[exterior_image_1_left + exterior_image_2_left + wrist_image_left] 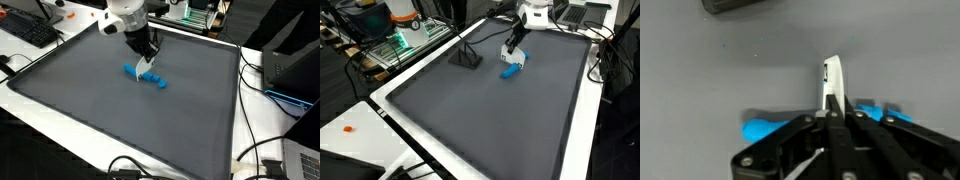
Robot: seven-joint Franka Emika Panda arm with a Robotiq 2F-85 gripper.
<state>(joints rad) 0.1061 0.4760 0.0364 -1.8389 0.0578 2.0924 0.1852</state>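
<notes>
My gripper [146, 60] hangs low over the dark grey mat [90, 95] and is shut on a thin white blade [832, 80]. The blade pokes out past the fingertips [833, 108] in the wrist view. Its lower end reaches down across a bright blue object [152, 79], which lies flat just under the gripper. In the wrist view the blue object [768, 128] shows on both sides of the fingers, partly hidden by them. In an exterior view the gripper [512, 47] stands right above the blue object [510, 70].
A small black wedge-shaped stand [467, 58] sits on the mat near the gripper; it also shows at the top of the wrist view [740, 5]. A keyboard [30, 30], a black box [292, 62], cables [255, 150] and a green-lit rack [402, 38] surround the mat.
</notes>
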